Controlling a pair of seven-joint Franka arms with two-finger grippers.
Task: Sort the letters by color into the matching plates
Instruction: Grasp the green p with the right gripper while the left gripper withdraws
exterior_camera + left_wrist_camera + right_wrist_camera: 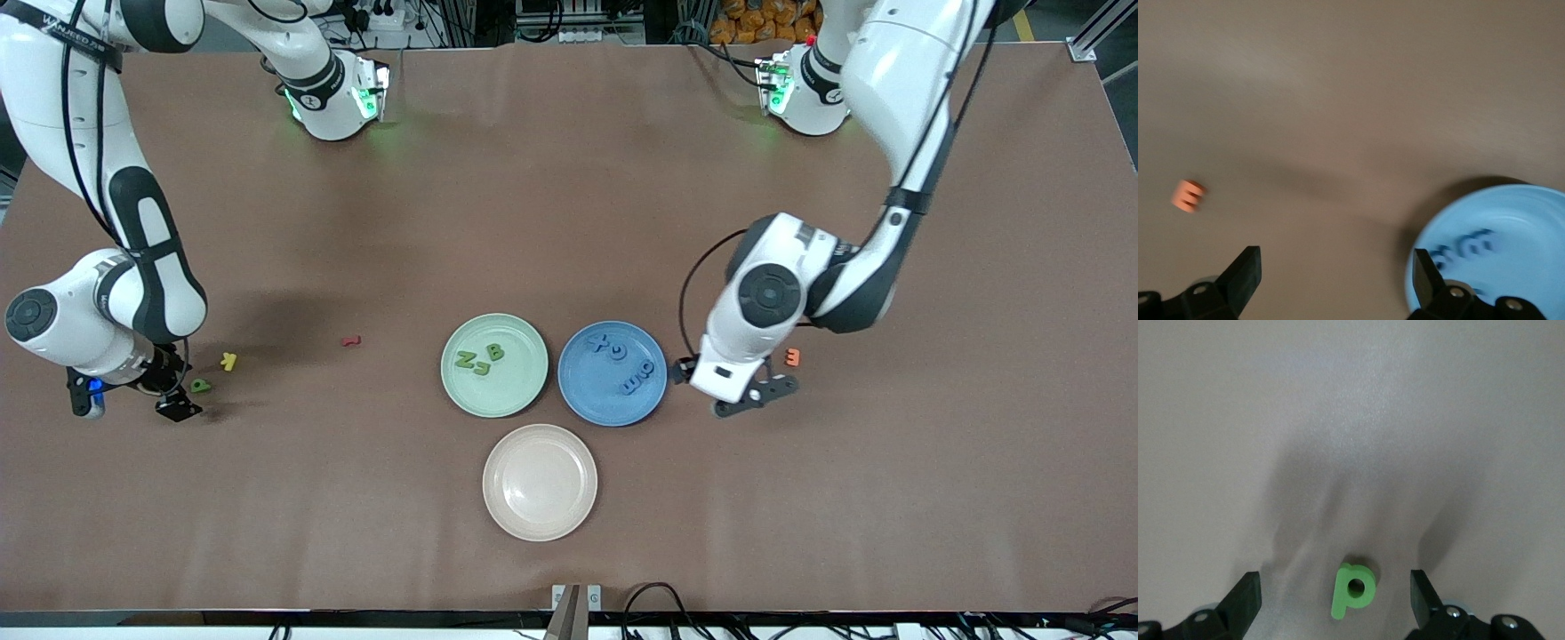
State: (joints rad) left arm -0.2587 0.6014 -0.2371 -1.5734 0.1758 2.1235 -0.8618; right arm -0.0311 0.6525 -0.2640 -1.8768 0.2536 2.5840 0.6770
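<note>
Green P (1353,590) lay on the table (569,178) toward the right arm's end, the one green letter not yet sorted. Yellow letter (229,361) sat just beside it at about 1 o'clock; red letter (351,340) was farther toward the plates.

Green plate (524,391) held three green letters (480,358). Blue plate (578,391), touching it at 3 o'clock, held what looked like four blue letters (627,363), so blue seemed done. Cream plate (540,516), at 6 o'clock of the pair, held nothing. Orange letter (793,357) lay at 3 o'clock of the blue plate.

Judged: seven of eight sorted; P left.

Right gripper (1335,603) hung low over the P, jaws wide and empty, one finger on either side of it, wrist pointed down. Left gripper (747,397) was between blue plate and orange letter, jaws wide, empty, forearm bent down from the elbow.
</note>
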